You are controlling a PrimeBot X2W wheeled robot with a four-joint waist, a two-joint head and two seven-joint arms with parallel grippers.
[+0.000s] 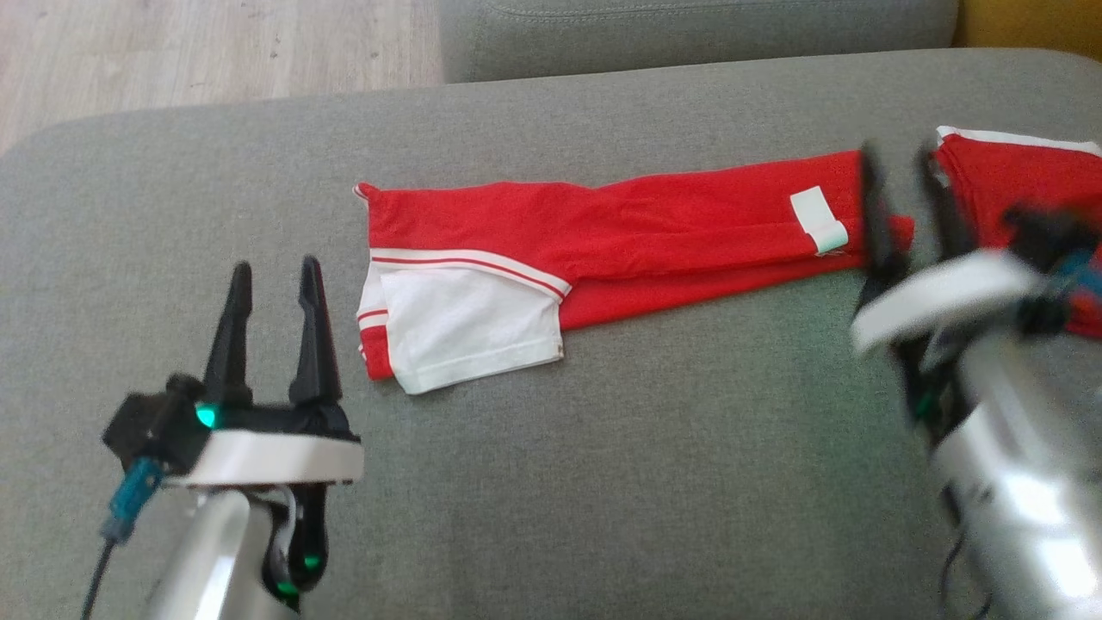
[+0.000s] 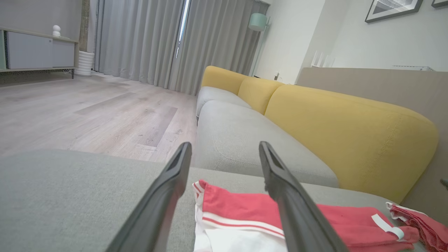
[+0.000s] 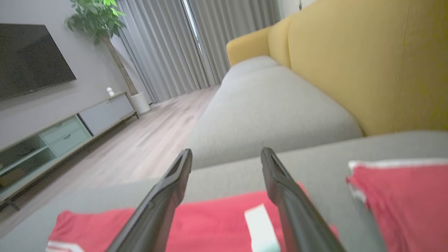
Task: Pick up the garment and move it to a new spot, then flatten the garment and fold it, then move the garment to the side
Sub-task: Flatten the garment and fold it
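Red garment point(image 1: 620, 232) folded long on grey cushion point(image 1: 603, 482)
Left gripper point(image 1: 275, 265) and right gripper point(image 1: 898, 155) (blurred) both spread wide, holding nothing.

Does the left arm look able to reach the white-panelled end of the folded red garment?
Probably yes: the open left gripper sits beside the white-panelled end of the folded red garment, with only bare grey cushion between them.

Grey sofa seat point(image 1: 603, 482); wood floor point(image 1: 172, 52) at 11 o'clock, head view. Left wrist: yellow backrest point(image 2: 350, 129) at 3, curtains point(image 2: 140, 38) at 12. Right wrist: TV point(image 3: 31, 56) at 10.
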